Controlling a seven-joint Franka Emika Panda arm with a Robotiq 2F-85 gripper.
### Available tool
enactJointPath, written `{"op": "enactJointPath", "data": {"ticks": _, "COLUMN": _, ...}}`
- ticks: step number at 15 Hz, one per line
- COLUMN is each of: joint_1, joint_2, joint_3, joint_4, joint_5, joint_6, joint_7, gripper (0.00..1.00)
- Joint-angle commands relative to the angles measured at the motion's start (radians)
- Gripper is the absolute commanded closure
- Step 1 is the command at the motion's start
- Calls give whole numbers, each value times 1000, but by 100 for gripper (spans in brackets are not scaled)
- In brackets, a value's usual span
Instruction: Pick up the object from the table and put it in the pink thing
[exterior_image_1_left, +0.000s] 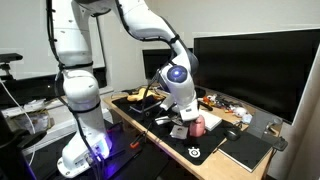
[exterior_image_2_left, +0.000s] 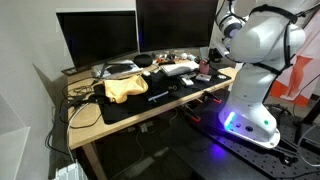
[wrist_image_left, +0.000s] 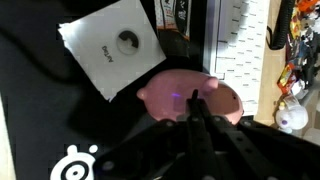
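The pink thing (wrist_image_left: 165, 92) is a pale-pink rounded container lying on the black desk mat; it also shows in an exterior view (exterior_image_1_left: 198, 124). My gripper (wrist_image_left: 194, 104) hangs directly above it, with the fingers pressed together. A thin dark tip sticks out between the fingertips, over the pink thing's top. I cannot tell what this thin object is. In an exterior view the gripper (exterior_image_1_left: 186, 122) is low over the desk, right beside the pink thing.
A white square box (wrist_image_left: 112, 45) lies just beyond the pink thing. A white keyboard (wrist_image_left: 240, 40) and small clutter lie to the side. Two dark monitors (exterior_image_2_left: 135, 30) stand at the back of the desk. A yellow cloth (exterior_image_2_left: 125, 88) lies on the mat.
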Motion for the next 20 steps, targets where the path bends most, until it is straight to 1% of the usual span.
{"op": "enactJointPath", "data": {"ticks": 1, "joint_1": -41, "joint_2": 13, "joint_3": 34, "joint_4": 14, "joint_5": 5, "joint_6": -25, "joint_7": -16, "gripper": 99}}
{"op": "enactJointPath", "data": {"ticks": 2, "joint_1": -45, "joint_2": 14, "joint_3": 39, "joint_4": 13, "joint_5": 4, "joint_6": -25, "joint_7": -15, "gripper": 99}}
{"op": "enactJointPath", "data": {"ticks": 3, "joint_1": -47, "joint_2": 14, "joint_3": 42, "joint_4": 13, "joint_5": 1, "joint_6": -25, "joint_7": -14, "gripper": 90}}
{"op": "enactJointPath", "data": {"ticks": 4, "joint_1": -49, "joint_2": 12, "joint_3": 45, "joint_4": 11, "joint_5": -2, "joint_6": -26, "joint_7": -11, "gripper": 71}}
{"op": "enactJointPath", "data": {"ticks": 6, "joint_1": -54, "joint_2": 4, "joint_3": 47, "joint_4": 6, "joint_5": -11, "joint_6": -27, "joint_7": -9, "gripper": 57}}
{"op": "enactJointPath", "data": {"ticks": 7, "joint_1": -55, "joint_2": 0, "joint_3": 47, "joint_4": 3, "joint_5": -16, "joint_6": -30, "joint_7": -9, "gripper": 49}}
{"op": "enactJointPath", "data": {"ticks": 9, "joint_1": -60, "joint_2": -17, "joint_3": 43, "joint_4": -8, "joint_5": -40, "joint_6": -36, "joint_7": -7, "gripper": 35}}
{"op": "enactJointPath", "data": {"ticks": 13, "joint_1": -82, "joint_2": -73, "joint_3": 31, "joint_4": -48, "joint_5": -135, "joint_6": -67, "joint_7": -2, "gripper": 5}}
{"op": "enactJointPath", "data": {"ticks": 14, "joint_1": -89, "joint_2": -93, "joint_3": 27, "joint_4": -62, "joint_5": -163, "joint_6": -78, "joint_7": -6, "gripper": 0}}
{"op": "enactJointPath", "data": {"ticks": 17, "joint_1": -113, "joint_2": -170, "joint_3": 17, "joint_4": -112, "joint_5": -260, "joint_6": -108, "joint_7": -15, "gripper": 0}}
{"op": "enactJointPath", "data": {"ticks": 20, "joint_1": -138, "joint_2": -264, "joint_3": 4, "joint_4": -170, "joint_5": -391, "joint_6": -137, "joint_7": -12, "gripper": 0}}
